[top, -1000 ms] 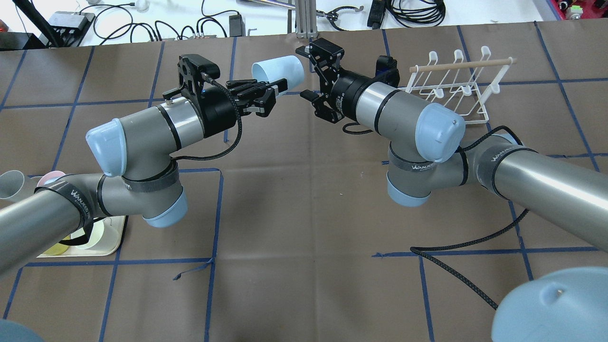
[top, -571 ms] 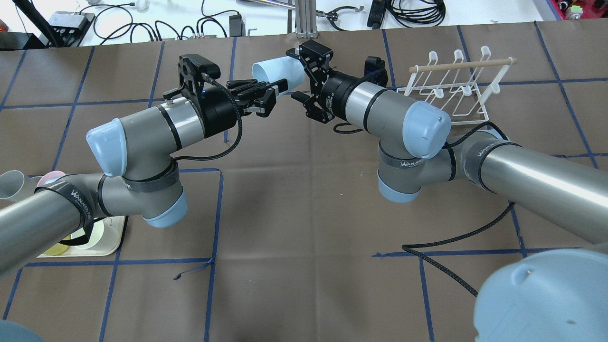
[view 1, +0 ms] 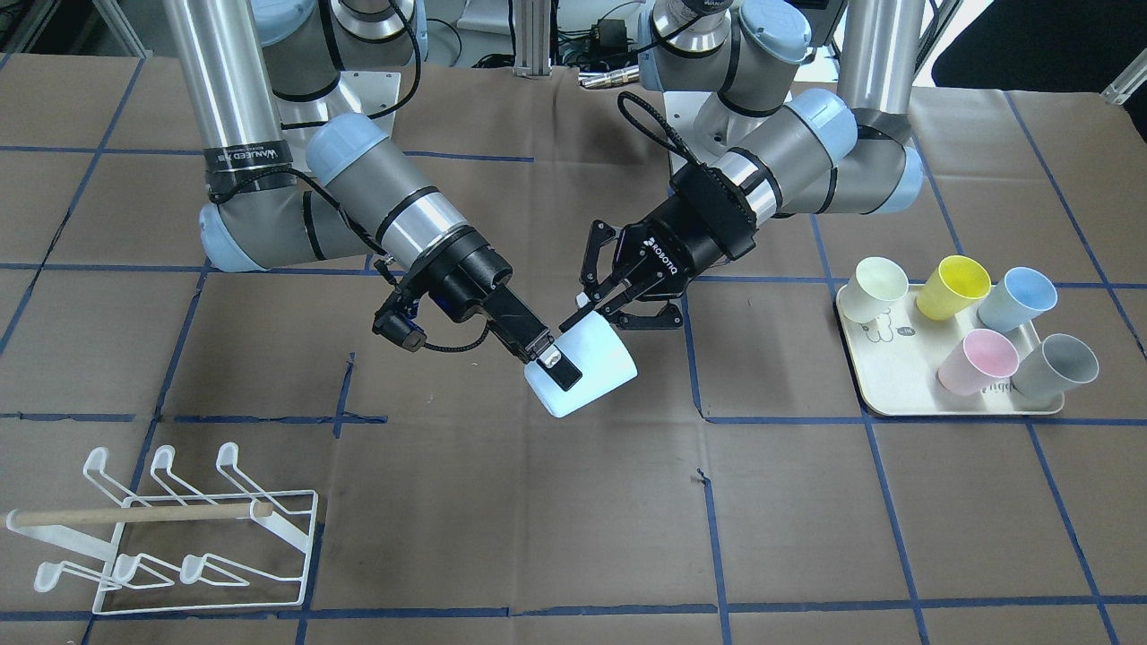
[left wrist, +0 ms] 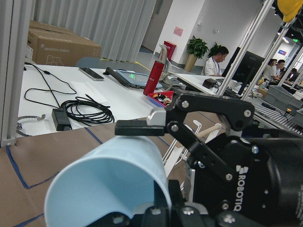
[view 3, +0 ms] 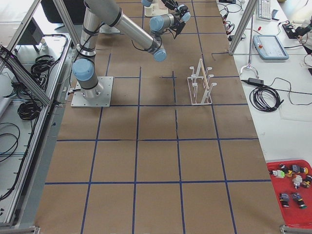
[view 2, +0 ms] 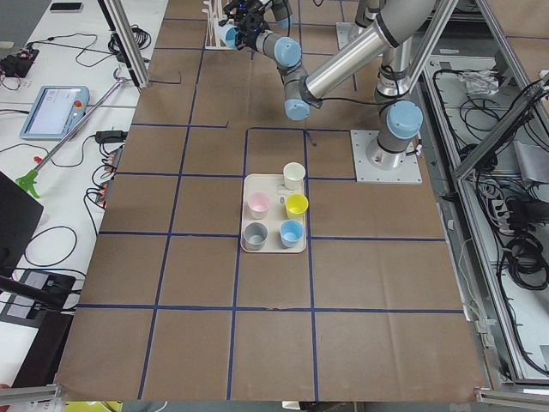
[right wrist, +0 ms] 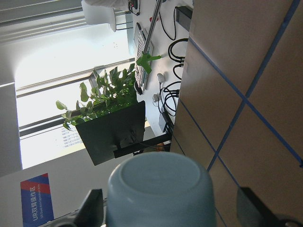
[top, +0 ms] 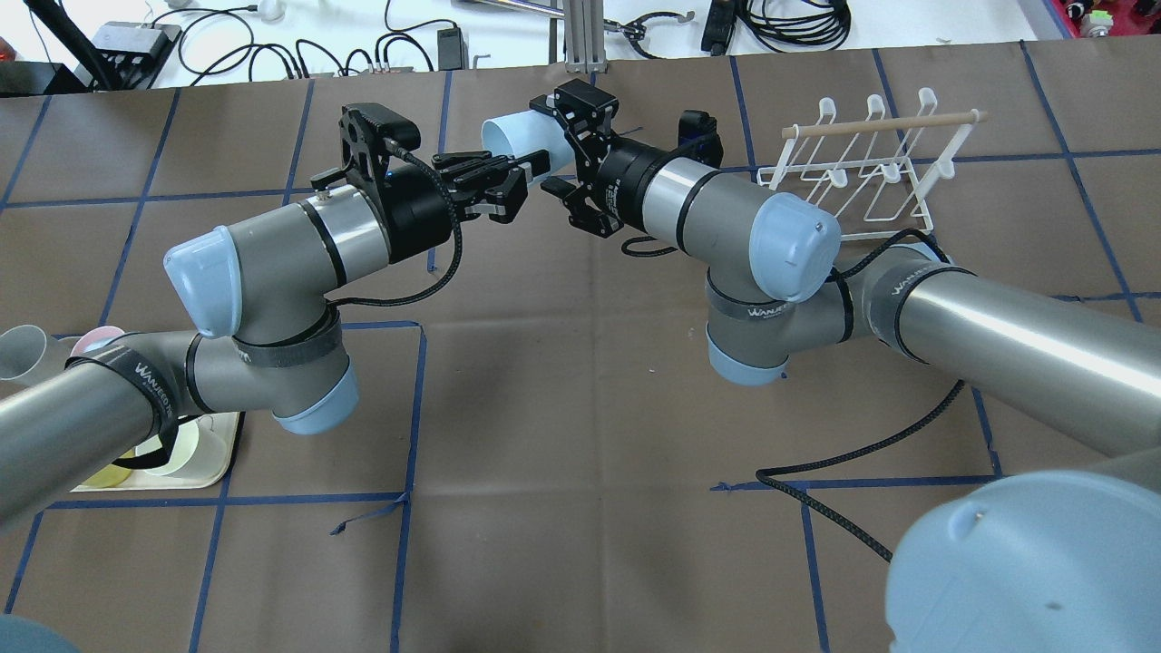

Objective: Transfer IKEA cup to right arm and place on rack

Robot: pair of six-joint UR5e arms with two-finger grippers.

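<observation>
"What is different from a second ago?"

"My right arm [top: 726, 204] has swung in. A second ago my right gripper [top: 549, 145] stood off from the cup [top: 512, 136], a clear gap short of its base. Now it reaches around that base, with one finger above and one below in the overhead view."

"Has it taken hold?"

"No. In the right wrist view the cup's closed bottom sits between its fingers [right wrist: 93, 208] with a gap on both sides, so that gripper is spread wide and grips nothing. My left gripper [top: 524, 169] has not budged. It is clamped on the cup's wall at the rim and carries all the weight."

"Where is the cup, then?"

"In the air over the middle of the table, lying on its side. Its mouth faces my left wrist and its bottom faces my right. The rack [top: 884, 125] stands well apart from it, out on my right side."

"What does that mean for the job?"

"I judge the approach for the hand-over done, and the hand-over itself not yet. The right must close on the base before the left lets go, because if the left opens first the cup drops. The smooth tapered wall could slip in a shallow pinch, so I want those fingers well past the bottom edge."
</observation>
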